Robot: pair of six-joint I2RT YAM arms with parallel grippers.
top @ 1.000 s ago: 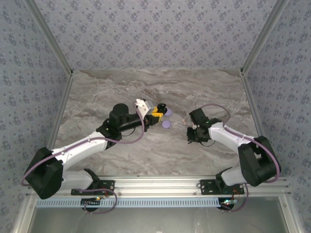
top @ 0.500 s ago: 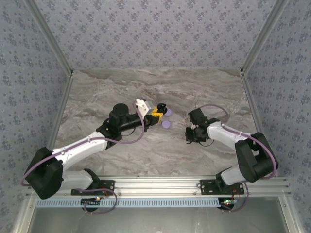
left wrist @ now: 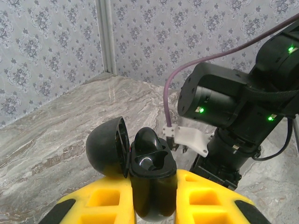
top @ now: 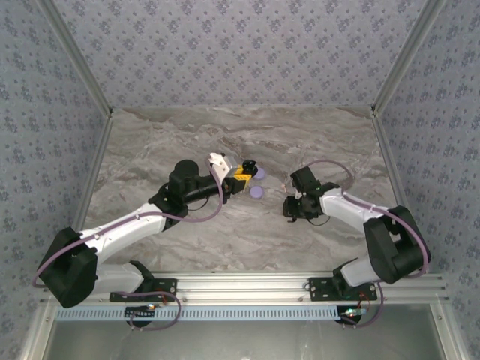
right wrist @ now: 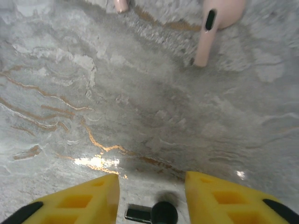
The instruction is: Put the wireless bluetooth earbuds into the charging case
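Black charging case [left wrist: 150,175], lid [left wrist: 107,147] open, clamped in the left gripper [left wrist: 154,191], apparently holds one black earbud [left wrist: 148,139]; right of the case, the right gripper [right wrist: 150,179] gapes empty, black earbud [right wrist: 208,32] outstanding.

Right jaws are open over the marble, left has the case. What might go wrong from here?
1. The black earbud lies flat between the right gripper's jaws; closing too high would likely grab nothing.
2. The black case in the left gripper is pinched at its sides only; pushing an earbud in could tilt it.
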